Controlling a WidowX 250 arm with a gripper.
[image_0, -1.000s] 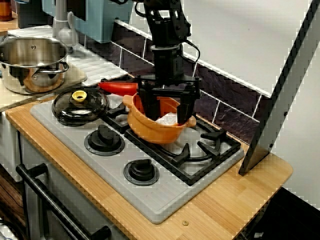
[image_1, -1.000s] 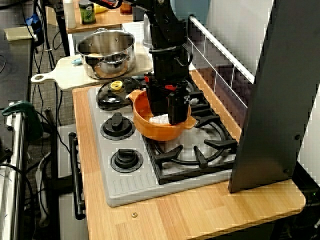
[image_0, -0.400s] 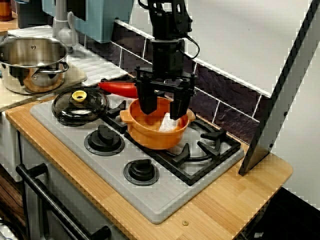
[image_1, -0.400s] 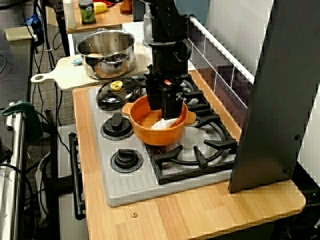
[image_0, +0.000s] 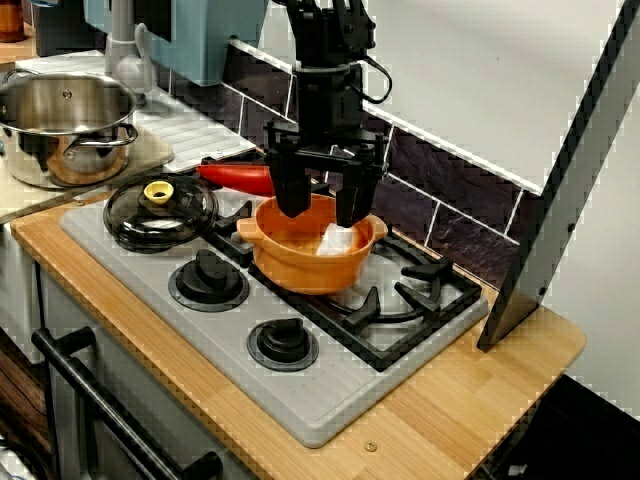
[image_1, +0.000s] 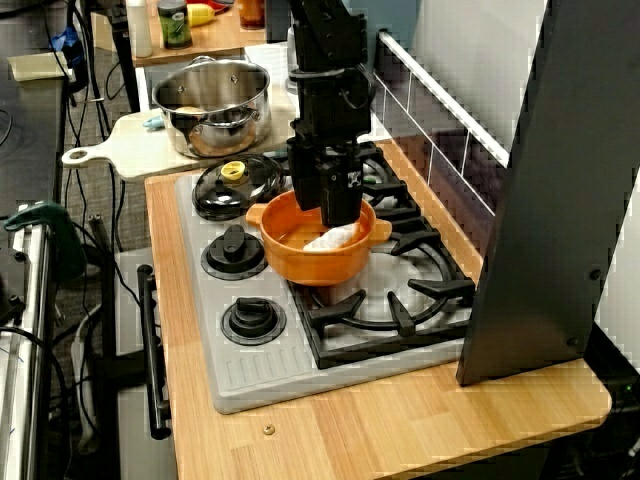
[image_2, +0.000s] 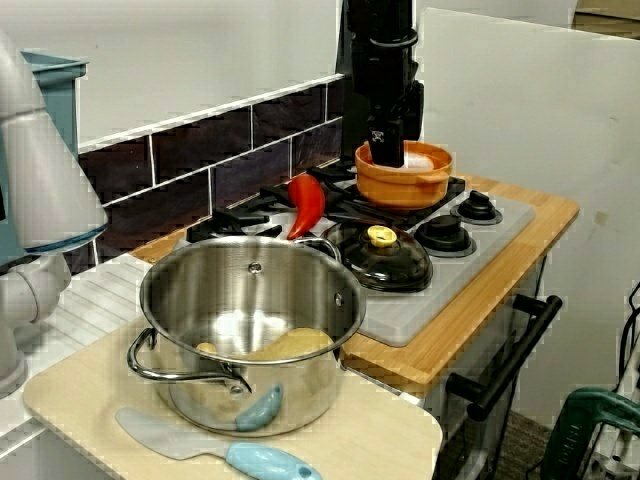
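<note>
An orange pot (image_0: 305, 255) with two small handles sits level on the right burner grate, with a white cloth (image_0: 338, 240) lying inside it. My black gripper (image_0: 320, 205) hangs straight down over the pot, open, its fingertips wide apart at about rim height and nothing between them. From the higher side view the gripper (image_1: 335, 210) covers the pot's (image_1: 310, 255) far rim, beside the cloth (image_1: 330, 238). In the view from behind the steel pot, the gripper (image_2: 388, 155) stands over the orange pot (image_2: 403, 182).
A black glass lid (image_0: 160, 208) with a yellow knob lies left of the pot. A red pepper-shaped object (image_0: 235, 175) rests behind it. A steel pot (image_0: 65, 125) stands on a cutting board at far left. Stove knobs (image_0: 208, 275) line the front. A grey panel (image_0: 560, 190) leans at right.
The gripper has risen and shifted slightly left. The orange pot, tilted a second ago, now rests level on the grate and sits a little further left.
</note>
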